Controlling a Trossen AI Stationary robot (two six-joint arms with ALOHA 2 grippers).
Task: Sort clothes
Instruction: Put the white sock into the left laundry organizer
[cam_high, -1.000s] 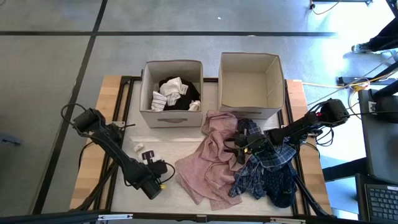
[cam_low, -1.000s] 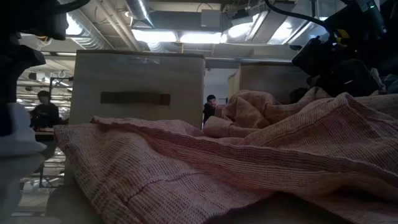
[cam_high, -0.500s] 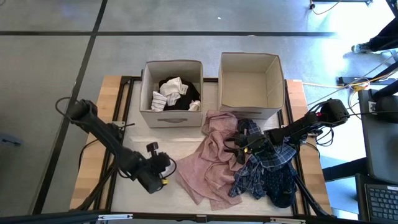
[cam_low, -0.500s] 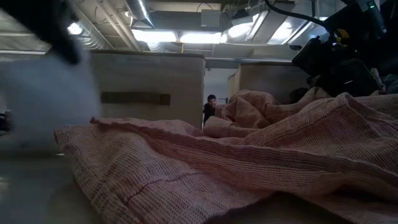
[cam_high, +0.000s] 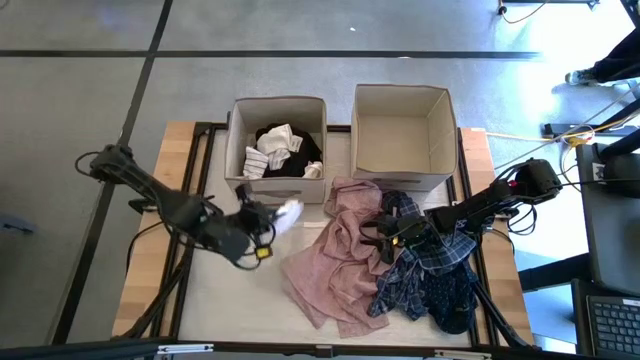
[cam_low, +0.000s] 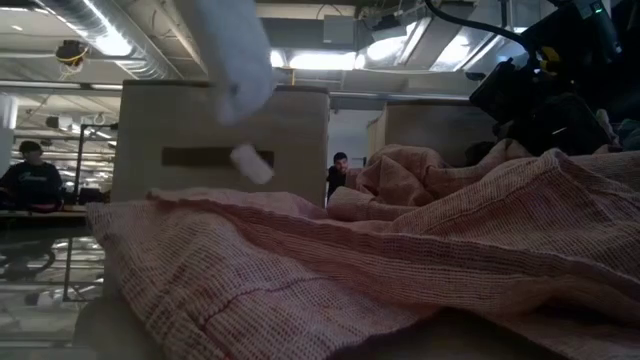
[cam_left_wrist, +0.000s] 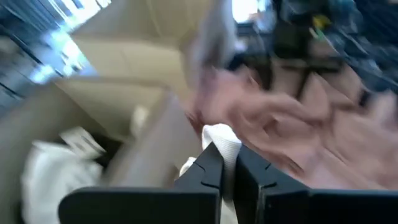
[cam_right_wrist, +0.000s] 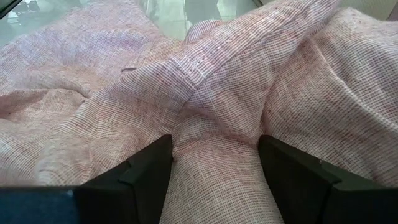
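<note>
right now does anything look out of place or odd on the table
Mostly no. The pink garment and the blue plaid garment lie crumpled in an overlapping heap, unsorted. The left gripper holds a white sock in the air beside the left box.

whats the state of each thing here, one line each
left gripper: jaws shut on white sock, raised in front of the left box
white sock: held, off the table
left box: open, holds white and black clothes
right box: open, looks empty
pink garment: crumpled on the table
plaid garment: crumpled beside the pink garment
right gripper: jaws open around a fold of the pink garment
</note>
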